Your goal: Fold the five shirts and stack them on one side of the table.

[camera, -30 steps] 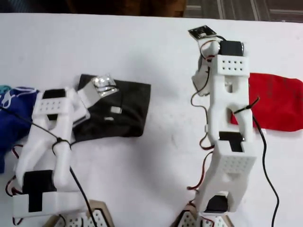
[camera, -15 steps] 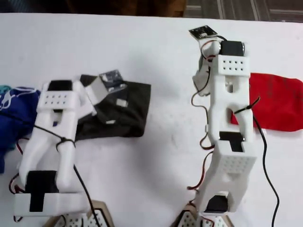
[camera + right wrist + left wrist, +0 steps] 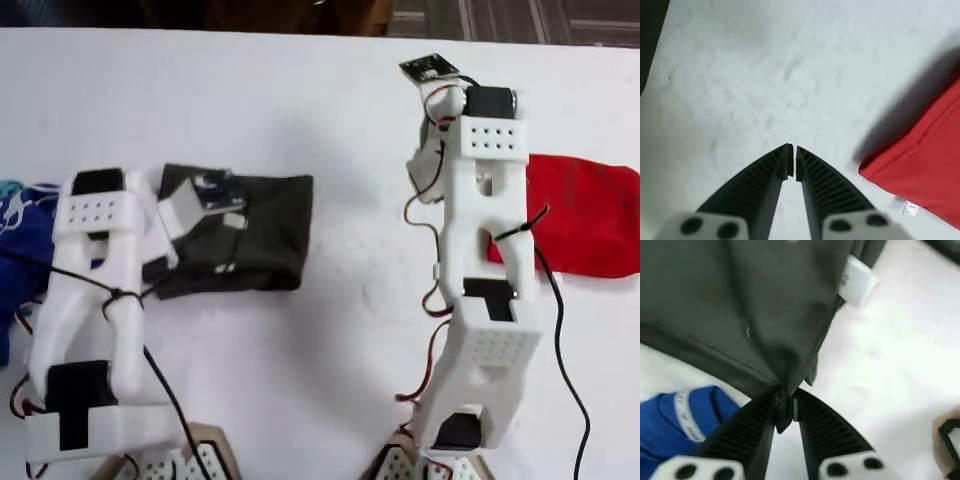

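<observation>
My left end effector (image 3: 785,407) is clamped on the hem of the black shirt (image 3: 255,235). The shirt lies lengthwise across the desk (image 3: 330,120), stretching toward centre. My right end effector (image 3: 791,160), closed on nothing, sits farther off beside the red shirt (image 3: 590,215).

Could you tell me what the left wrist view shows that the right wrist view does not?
Left wrist view: the left end effector shut on the hem of the dark shirt, the blue shirt beside it. Right wrist view: the right end effector shut and empty, and the red shirt. Both: the white table, and likely the dark shirt at a corner.
</observation>
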